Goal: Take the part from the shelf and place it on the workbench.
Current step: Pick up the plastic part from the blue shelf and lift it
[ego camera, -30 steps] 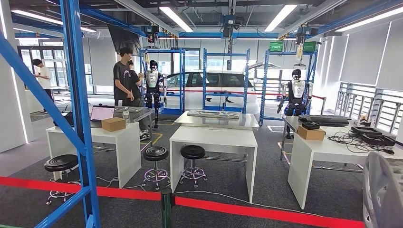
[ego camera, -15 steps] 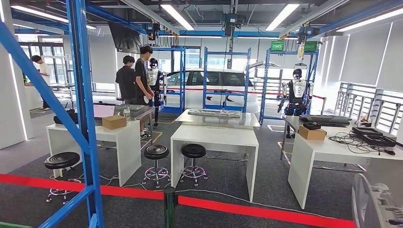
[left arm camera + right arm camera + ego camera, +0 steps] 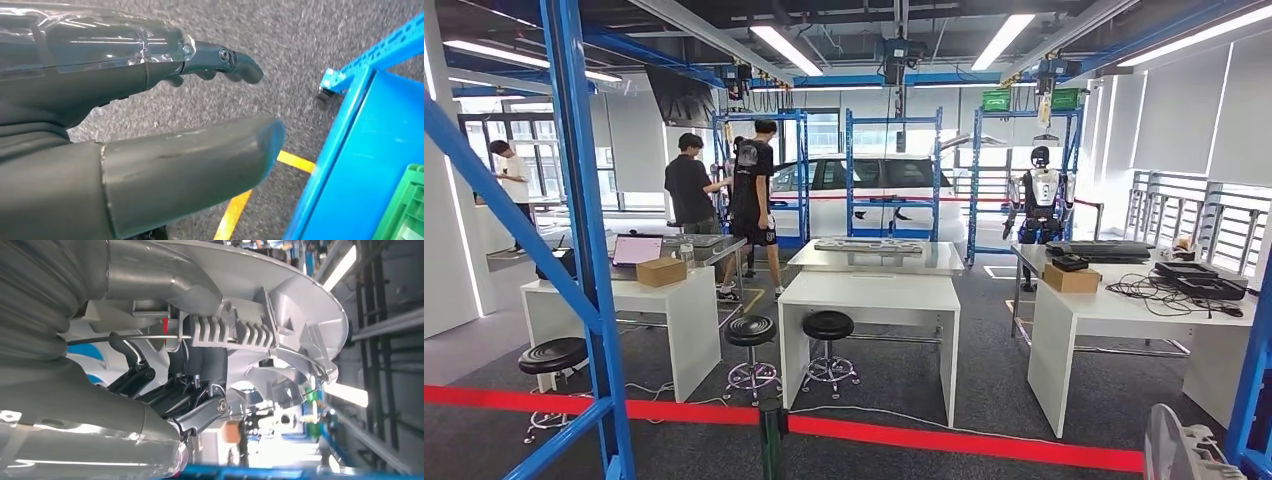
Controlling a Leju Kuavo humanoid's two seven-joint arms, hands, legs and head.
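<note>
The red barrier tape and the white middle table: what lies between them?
In the head view, two black stools and grey carpet lie between red tape and table.

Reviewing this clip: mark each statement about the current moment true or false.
1. The right hand holds a grey plastic part. True.
2. The left hand holds a cardboard box. False: it holds nothing, hanging over grey carpet near a blue rack.
3. Two black stools stand by the middle white table. True.
4. The red barrier tape is lying on a table. False: it stretches across the floor area in front of the tables.
5. A white car is parked behind the blue shelves. True.
</note>
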